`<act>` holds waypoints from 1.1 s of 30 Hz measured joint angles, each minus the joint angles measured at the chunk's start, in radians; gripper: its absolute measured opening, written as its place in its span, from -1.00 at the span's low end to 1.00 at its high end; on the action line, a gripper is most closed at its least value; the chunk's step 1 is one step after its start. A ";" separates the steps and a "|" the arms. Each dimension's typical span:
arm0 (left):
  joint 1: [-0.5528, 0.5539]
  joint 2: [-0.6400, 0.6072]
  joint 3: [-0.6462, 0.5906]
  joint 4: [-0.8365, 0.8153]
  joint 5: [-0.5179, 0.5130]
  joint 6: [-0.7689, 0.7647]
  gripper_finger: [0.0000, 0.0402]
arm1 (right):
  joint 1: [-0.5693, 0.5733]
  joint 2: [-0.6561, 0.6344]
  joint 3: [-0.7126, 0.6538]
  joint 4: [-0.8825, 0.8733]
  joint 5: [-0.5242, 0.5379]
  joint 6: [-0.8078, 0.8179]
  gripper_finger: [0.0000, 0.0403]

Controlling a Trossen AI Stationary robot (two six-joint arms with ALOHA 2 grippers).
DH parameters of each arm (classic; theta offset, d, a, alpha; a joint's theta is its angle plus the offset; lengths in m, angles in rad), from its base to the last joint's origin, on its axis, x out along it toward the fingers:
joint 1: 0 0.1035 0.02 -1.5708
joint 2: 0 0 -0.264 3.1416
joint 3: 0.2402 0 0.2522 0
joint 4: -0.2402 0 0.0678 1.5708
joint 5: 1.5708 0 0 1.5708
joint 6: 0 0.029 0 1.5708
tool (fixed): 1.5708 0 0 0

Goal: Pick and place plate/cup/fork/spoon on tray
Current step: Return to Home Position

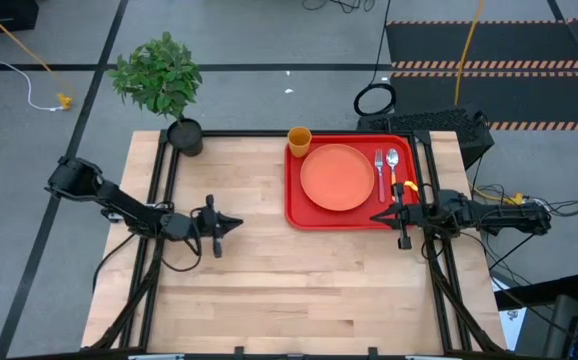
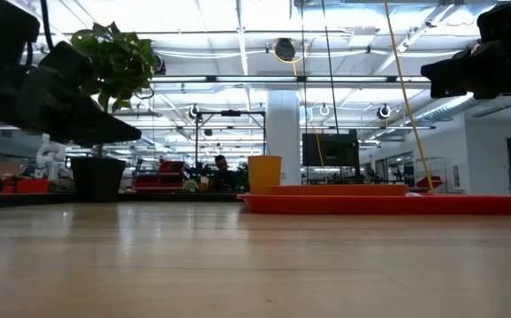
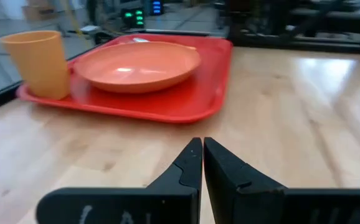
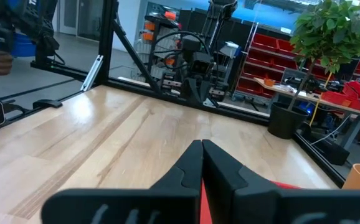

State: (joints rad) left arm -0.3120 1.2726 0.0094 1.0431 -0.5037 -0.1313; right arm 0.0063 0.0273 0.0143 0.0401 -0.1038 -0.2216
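Note:
The red tray (image 1: 303,212) lies at the table's far right. On it rest the salmon-orange plate (image 1: 337,177), the fork (image 1: 379,172) with a pinkish-red handle, and the spoon (image 1: 396,170) with an orange handle. The amber cup (image 1: 299,140) stands upright on the tray's far left corner. My left gripper (image 1: 237,224) is shut and empty over the table's left middle. My right gripper (image 1: 376,216) is shut and empty above the tray's near right edge. The left wrist view shows the cup (image 3: 38,62), the plate (image 3: 136,64) and the tray (image 3: 192,102).
A black pot with a green plant (image 1: 182,135) stands at the table's far left corner. Bare wood spreads over the table's middle and near side (image 1: 289,290). Black frame rails run along the left and right sides.

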 joint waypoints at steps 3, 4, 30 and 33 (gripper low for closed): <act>-0.012 -0.005 0.000 0.010 0.055 0.035 -0.98 | 0.000 0.000 0.000 0.000 -0.001 0.000 -1.00; -0.014 -0.012 0.000 0.006 0.072 0.050 -0.98 | 0.000 0.001 0.000 0.002 -0.001 0.000 -1.00; 0.116 -0.924 0.000 -0.435 0.199 0.348 -0.98 | 0.000 0.004 0.000 0.007 0.001 0.000 -1.00; 0.186 -0.993 0.000 -0.510 0.263 0.317 -0.98 | 0.000 0.004 0.000 0.007 0.001 0.000 -1.00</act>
State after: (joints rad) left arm -0.1262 0.2791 0.0097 0.5331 -0.2406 0.1861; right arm 0.0063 0.0315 0.0143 0.0471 -0.1024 -0.2214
